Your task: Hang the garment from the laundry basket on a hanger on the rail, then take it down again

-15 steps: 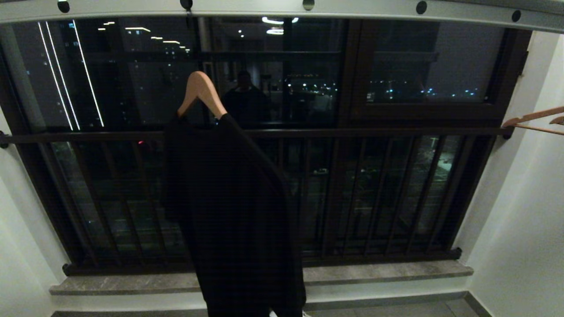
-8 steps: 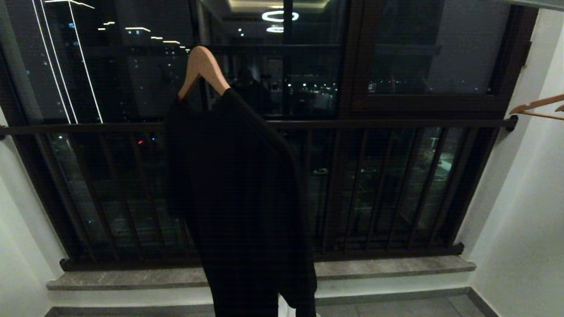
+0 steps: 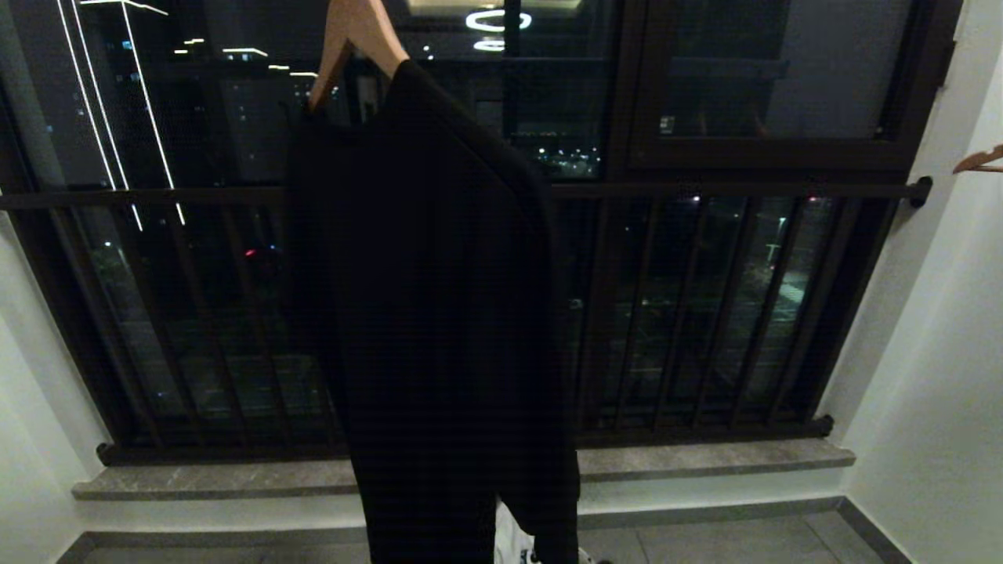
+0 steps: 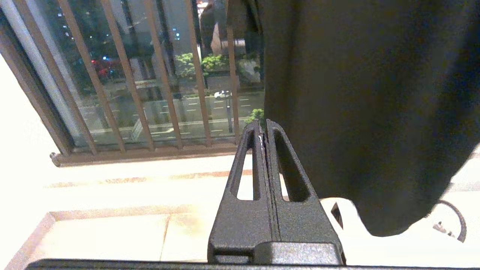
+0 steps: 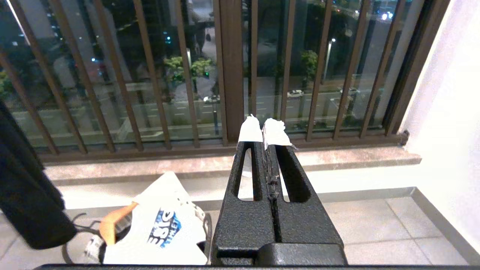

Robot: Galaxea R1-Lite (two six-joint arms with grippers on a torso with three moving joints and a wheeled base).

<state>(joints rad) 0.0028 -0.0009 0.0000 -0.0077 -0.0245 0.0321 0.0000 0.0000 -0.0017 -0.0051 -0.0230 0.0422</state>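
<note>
A black garment (image 3: 439, 313) hangs on a wooden hanger (image 3: 356, 31) in front of the window; the hanger's hook and the rail are out of view above. The garment's lower part (image 4: 367, 112) hangs just beside my left gripper (image 4: 263, 125), which is shut and empty. My right gripper (image 5: 264, 127), with white-taped tips, is also shut and empty and points at the window bars. On the floor below sits the laundry basket (image 5: 93, 245), mostly covered by a white printed cloth (image 5: 161, 225), with its black loop handle (image 4: 459, 221) showing.
Dark brown window-guard bars (image 3: 705, 189) span the window above a grey stone sill (image 3: 705, 458). White walls close in on both sides (image 3: 940, 352). Another wooden hanger (image 3: 979, 160) pokes in at the right edge. An orange-brown hanger (image 5: 114, 221) lies at the basket.
The whole head view has shifted: the camera has sunk, so the rail has left the top and more floor shows. The hanging garment and both grippers have not moved.
</note>
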